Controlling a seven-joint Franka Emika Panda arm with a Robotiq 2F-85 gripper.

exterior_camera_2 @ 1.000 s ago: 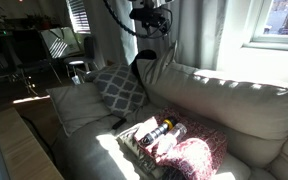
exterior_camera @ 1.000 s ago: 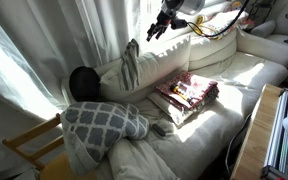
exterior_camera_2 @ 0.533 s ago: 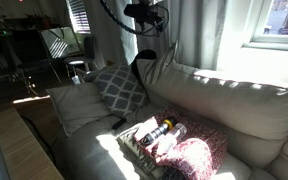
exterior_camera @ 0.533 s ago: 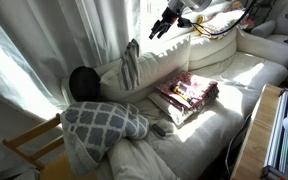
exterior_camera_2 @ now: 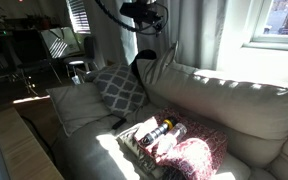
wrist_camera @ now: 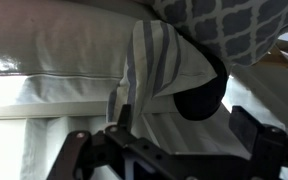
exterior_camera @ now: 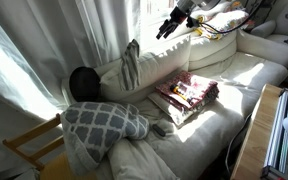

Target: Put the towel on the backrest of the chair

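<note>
The white towel with grey stripes (exterior_camera: 131, 63) hangs draped over the top of the sofa's cream-white back cushion (exterior_camera: 169, 58). It also shows in an exterior view (exterior_camera_2: 162, 62) and in the wrist view (wrist_camera: 149, 62), lying over the back cushion (wrist_camera: 59, 45). My gripper (exterior_camera: 168, 25) is open and empty in the air, up and to the side of the towel, well clear of it. In an exterior view (exterior_camera_2: 144, 12) it hangs above the towel. Its fingers frame the wrist view (wrist_camera: 164, 135) with nothing between them.
A grey pillow with white lattice pattern (exterior_camera: 101, 122) lies at the sofa's end, next to a black round cushion (exterior_camera: 82, 82). A folded red-and-white patterned cloth with a torch and a bottle on it sits on the seat. A small yellow wooden chair (exterior_camera: 29, 150) stands beside the sofa.
My gripper has risen and moved away from the towel along the top of the backrest. The towel stays draped over the back cushion.
</note>
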